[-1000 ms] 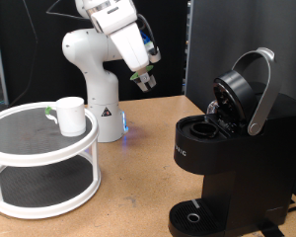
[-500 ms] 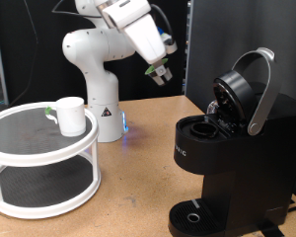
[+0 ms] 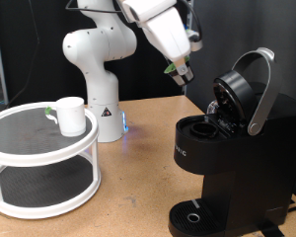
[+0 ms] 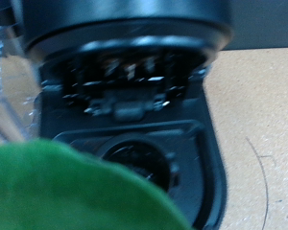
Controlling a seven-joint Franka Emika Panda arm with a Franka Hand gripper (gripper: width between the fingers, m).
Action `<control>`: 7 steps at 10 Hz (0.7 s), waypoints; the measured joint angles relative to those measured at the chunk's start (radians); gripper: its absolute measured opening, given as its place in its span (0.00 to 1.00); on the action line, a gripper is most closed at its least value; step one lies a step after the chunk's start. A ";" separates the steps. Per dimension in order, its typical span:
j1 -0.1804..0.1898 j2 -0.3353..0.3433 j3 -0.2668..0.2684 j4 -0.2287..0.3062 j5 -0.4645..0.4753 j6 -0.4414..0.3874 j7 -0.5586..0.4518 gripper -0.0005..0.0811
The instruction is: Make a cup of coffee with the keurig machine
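The black keurig machine (image 3: 232, 148) stands at the exterior view's right with its silver-handled lid (image 3: 249, 91) raised and the pod chamber (image 3: 202, 128) open. My gripper (image 3: 180, 73) hangs in the air just left of the raised lid, above the chamber, shut on a green-topped coffee pod (image 3: 170, 68). In the wrist view the pod (image 4: 77, 192) is a blurred green mass in front of the open chamber (image 4: 139, 165). The white cup (image 3: 71, 116) with a greenish handle stands on the top shelf of a round stand, far from the gripper.
The white two-tier round stand (image 3: 30, 148) is at the exterior view's left. The white robot base (image 3: 94, 79) is behind it. The machine's round drip tray (image 3: 192, 217) is bare. A dark panel stands behind the machine.
The gripper has moved up and to the exterior view's right with the pod, from near the robot base to just beside the open lid. The cup and machine have not moved.
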 joint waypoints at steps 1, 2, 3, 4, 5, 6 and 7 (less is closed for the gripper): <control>0.004 0.032 0.004 0.034 0.003 -0.001 0.019 0.57; 0.006 0.060 0.011 0.062 0.005 -0.009 0.049 0.57; 0.008 0.085 0.013 0.086 0.005 -0.022 0.069 0.57; 0.007 0.084 0.013 0.084 0.005 -0.021 0.064 0.57; 0.007 0.084 0.011 0.082 0.006 -0.037 0.031 0.57; 0.007 0.085 0.010 0.077 0.006 -0.048 0.002 0.57; 0.008 0.087 0.012 0.069 0.006 -0.046 -0.014 0.57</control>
